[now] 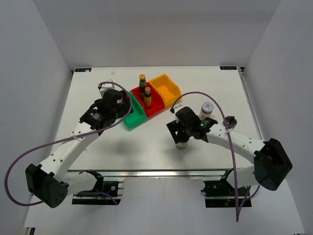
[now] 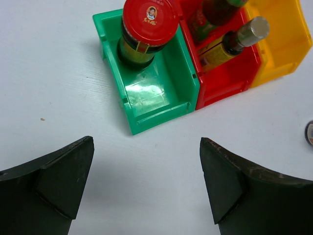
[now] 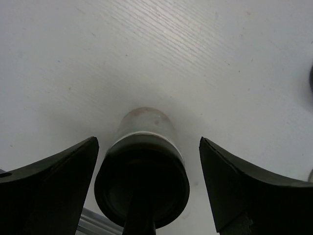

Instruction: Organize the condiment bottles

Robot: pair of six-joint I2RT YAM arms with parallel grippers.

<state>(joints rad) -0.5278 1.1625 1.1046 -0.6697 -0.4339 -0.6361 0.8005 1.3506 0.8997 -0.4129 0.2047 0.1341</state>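
Right pincer [image 3: 146,147] released, straddling upright black-topped shaker [image 3: 143,181], pale body; left pincer [image 2: 146,147] released too.

Plain white walls [image 1: 156,29] close in the white tabletop [image 1: 146,147] on three sides; the light is even, shadows soft and faint.
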